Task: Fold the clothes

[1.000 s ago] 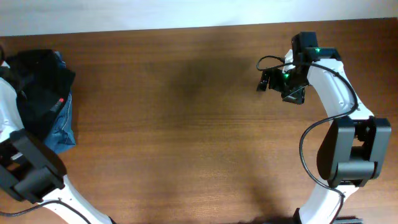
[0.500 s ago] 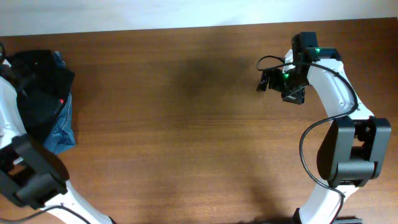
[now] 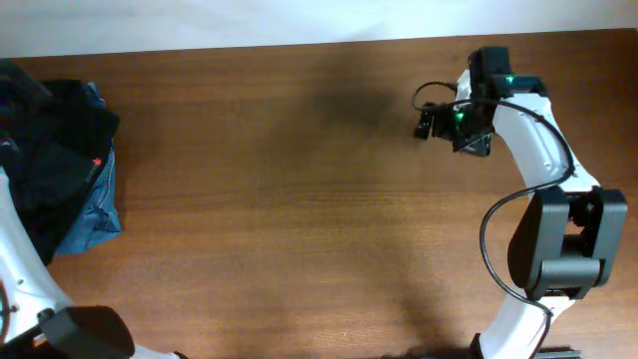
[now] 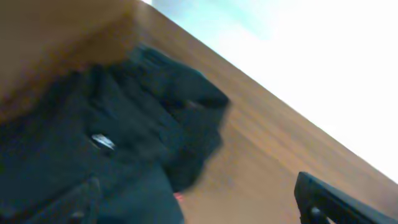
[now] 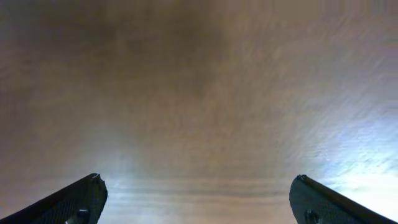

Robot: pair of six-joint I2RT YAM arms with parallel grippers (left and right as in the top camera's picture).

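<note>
The clothes are a heap of black garments [image 3: 55, 150] on top of a blue denim piece [image 3: 95, 209], at the far left of the table. In the left wrist view the black cloth [image 4: 112, 143] fills the lower left, blurred, with a small red tag at its edge. My left gripper [image 4: 205, 208] hovers over the heap's edge, open, its fingers [image 4: 336, 202] wide apart and holding nothing. My right gripper [image 3: 439, 120] is at the far right of the table, open over bare wood [image 5: 199, 199], far from the clothes.
The brown wooden table [image 3: 299, 199] stretches between the two arms. A white wall runs behind its far edge [image 3: 249, 42]. The left arm's white link [image 3: 20, 269] lies along the left border, and the right arm's base [image 3: 563, 239] stands at the right.
My left gripper has gone from shut to open and pulled back from the heap toward the left edge. The right gripper has shifted slightly toward the far edge.
</note>
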